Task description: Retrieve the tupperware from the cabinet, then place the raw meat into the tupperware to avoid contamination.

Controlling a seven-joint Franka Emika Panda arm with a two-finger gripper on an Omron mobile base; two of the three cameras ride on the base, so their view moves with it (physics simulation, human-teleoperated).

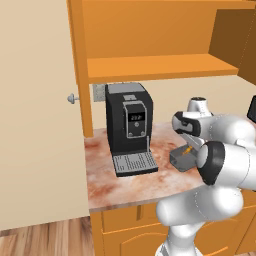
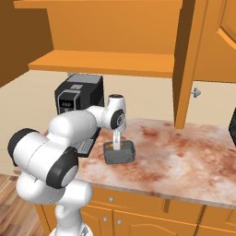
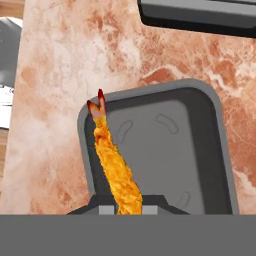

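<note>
The gripper (image 2: 117,146) hangs straight down over the grey container (image 2: 120,152), which sits on the marbled red-brown counter (image 2: 184,161), nearer its front edge than the wall and just beside the drip tray of the coffee machine (image 1: 128,126). In the hand view the container (image 3: 165,150) is an open, shallow, rounded-corner tub with a bare grey floor. The raw meat (image 3: 115,165), a thin orange breaded strip with a dark red forked tail, is pinched between the fingers at its lower end; it stretches along the tub's one side, with its tail crossing the rim toward the counter (image 3: 65,75). In the left base view the meat (image 1: 186,149) shows as a small orange spot at the container (image 1: 182,159), below the hand.

The arm reaches forward from the base, elbow bent, wrist turned so the hand points down at the counter (image 1: 115,185).

The coffee machine (image 2: 78,99) stands toward the back of the counter, black with a silver front panel; its small display shows pale characters too small to read.

Above, the cabinet (image 1: 155,45) stands open, its doors swung wide, one round silver knob (image 1: 73,98) showing on the left door. The inner shelf (image 2: 106,62) shows bare orange board where visible.
</note>
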